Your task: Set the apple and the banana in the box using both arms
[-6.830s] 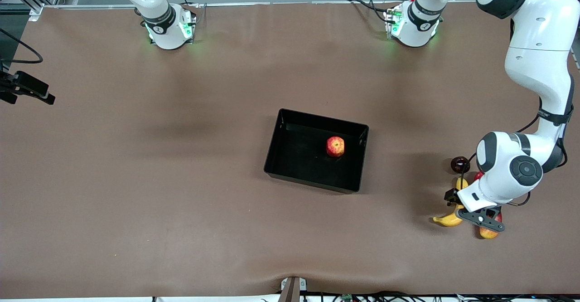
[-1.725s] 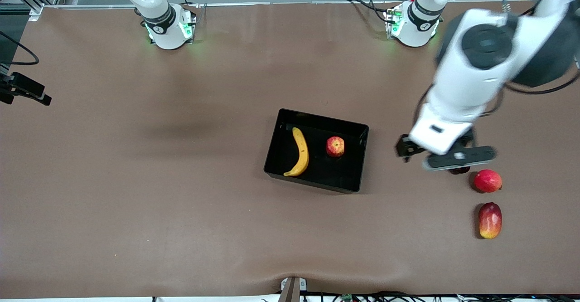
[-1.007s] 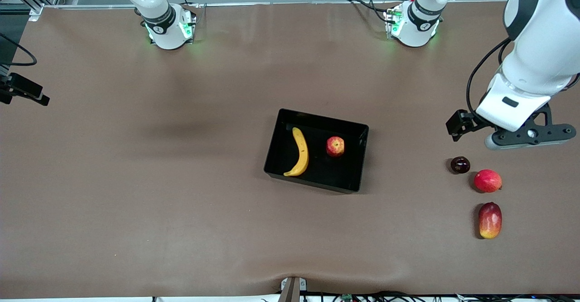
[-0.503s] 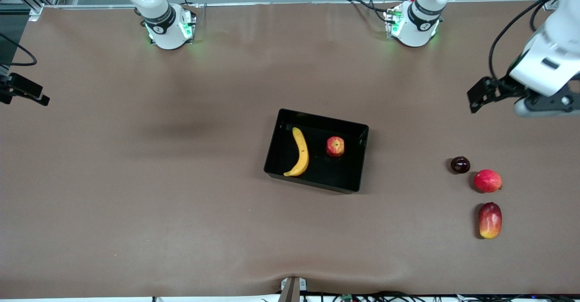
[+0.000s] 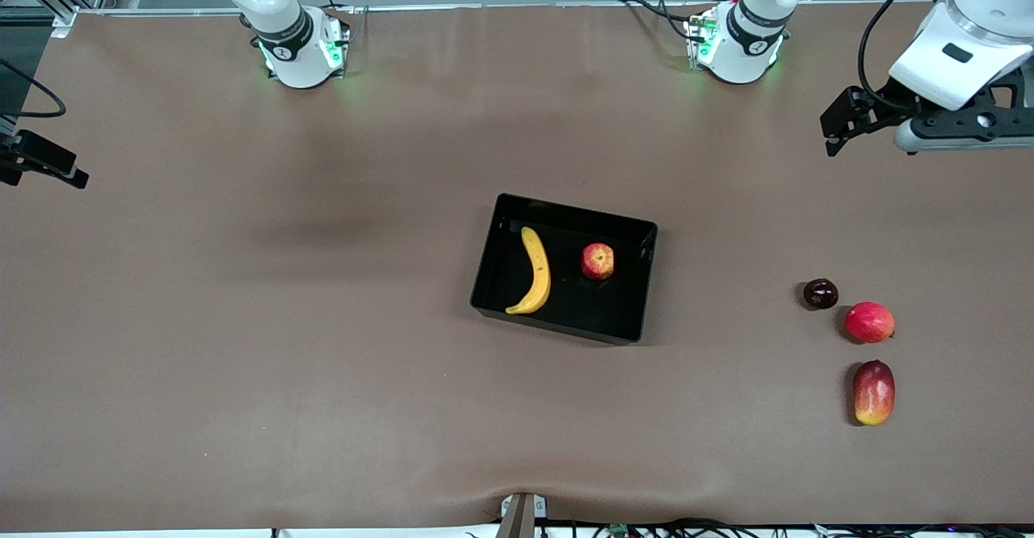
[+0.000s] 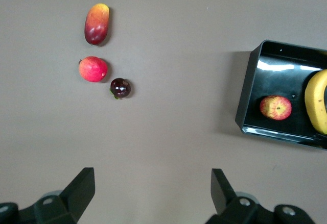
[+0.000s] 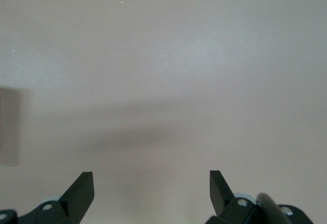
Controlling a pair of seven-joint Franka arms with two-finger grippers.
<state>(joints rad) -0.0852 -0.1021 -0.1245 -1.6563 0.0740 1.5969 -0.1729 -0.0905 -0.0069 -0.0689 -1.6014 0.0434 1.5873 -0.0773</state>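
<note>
The black box [image 5: 646, 279] stands mid-table. The yellow banana [image 5: 536, 271] lies in it toward the right arm's end. The small red apple [image 5: 598, 261] sits in it beside the banana. The left wrist view shows the box [image 6: 246, 96], apple [image 6: 276, 107] and part of the banana [image 6: 318, 101]. My left gripper [image 5: 965, 122] hangs over bare table at the left arm's end, well apart from the box; it is open and empty [image 6: 152, 183]. My right gripper [image 7: 152, 183] is open and empty over bare table, and its hand shows at the edge of the front view [image 5: 44, 162].
Three loose fruits lie at the left arm's end: a dark plum [image 5: 820, 293], a pinkish-red round fruit [image 5: 869, 321] and a red-yellow mango [image 5: 873, 392] nearest the front camera. They also show in the left wrist view: plum [image 6: 120, 88], round fruit [image 6: 93, 69], mango [image 6: 96, 24].
The banana, earlier on the table under my left gripper, now lies in the box. My left gripper has pulled away from the box, past the loose fruits toward its base. The right arm waits.
</note>
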